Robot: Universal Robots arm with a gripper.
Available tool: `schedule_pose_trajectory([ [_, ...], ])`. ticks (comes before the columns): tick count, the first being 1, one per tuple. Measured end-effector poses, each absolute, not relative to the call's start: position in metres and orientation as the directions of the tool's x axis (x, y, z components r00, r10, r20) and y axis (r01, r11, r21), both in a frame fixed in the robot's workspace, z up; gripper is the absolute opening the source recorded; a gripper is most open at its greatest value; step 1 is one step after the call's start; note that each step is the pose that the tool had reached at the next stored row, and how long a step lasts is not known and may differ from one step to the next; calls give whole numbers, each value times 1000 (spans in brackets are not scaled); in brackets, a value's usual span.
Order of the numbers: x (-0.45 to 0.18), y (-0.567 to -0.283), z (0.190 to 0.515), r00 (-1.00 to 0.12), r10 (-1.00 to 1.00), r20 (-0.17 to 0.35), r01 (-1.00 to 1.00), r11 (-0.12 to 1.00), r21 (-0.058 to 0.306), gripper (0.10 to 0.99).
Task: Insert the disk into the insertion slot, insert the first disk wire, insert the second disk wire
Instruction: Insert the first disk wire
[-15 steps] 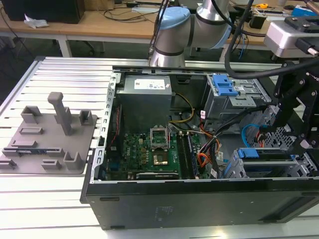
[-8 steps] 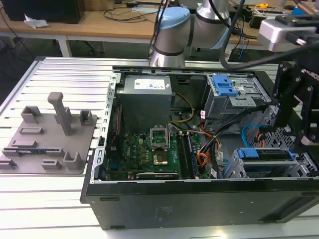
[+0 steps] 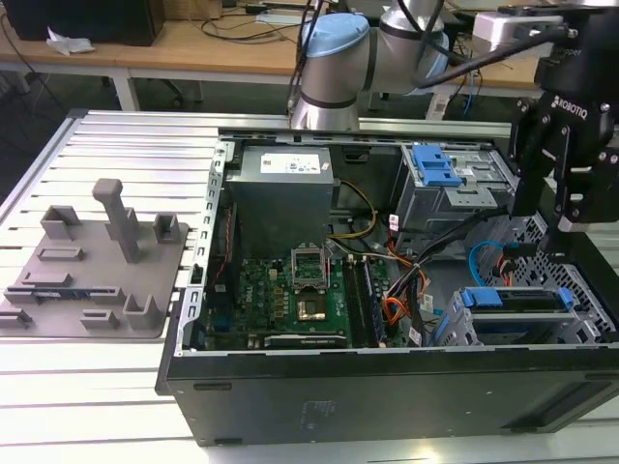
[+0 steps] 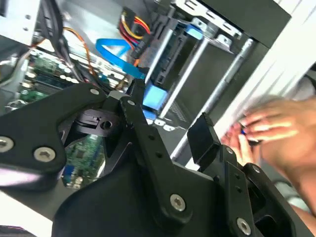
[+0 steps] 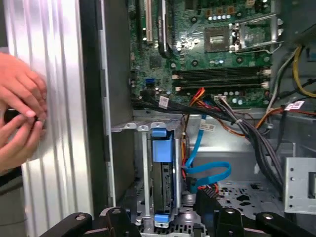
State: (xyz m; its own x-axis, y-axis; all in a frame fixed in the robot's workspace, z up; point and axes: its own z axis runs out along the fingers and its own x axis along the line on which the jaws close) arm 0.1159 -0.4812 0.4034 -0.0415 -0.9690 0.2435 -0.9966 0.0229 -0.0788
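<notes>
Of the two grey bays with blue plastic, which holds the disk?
The low perforated cage: the blue-framed disk sits in it. The taller bay behind has just a blue latch.

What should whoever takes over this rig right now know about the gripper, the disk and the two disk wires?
Gripper: open, holding nothing, hovering over the open case.
Disk: seated in the insertion slot, blue caddy ends showing; that step looks done.
Second disk wire: loops beside the disk.
First disk wire: runs toward the disk's end.
Left: I cannot tell whether either plug is seated, so count both wires as open.
Note: a person's hands are at the table, just outside the case wall.
</notes>
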Motion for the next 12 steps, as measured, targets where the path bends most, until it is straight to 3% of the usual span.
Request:
schedule_pose_trajectory([
  [5, 117, -469, 403, -41, -935, 352, -997, 14, -80, 620],
  [12, 125, -467, 390, -79, -932, 355, -995, 54, -80, 620],
])
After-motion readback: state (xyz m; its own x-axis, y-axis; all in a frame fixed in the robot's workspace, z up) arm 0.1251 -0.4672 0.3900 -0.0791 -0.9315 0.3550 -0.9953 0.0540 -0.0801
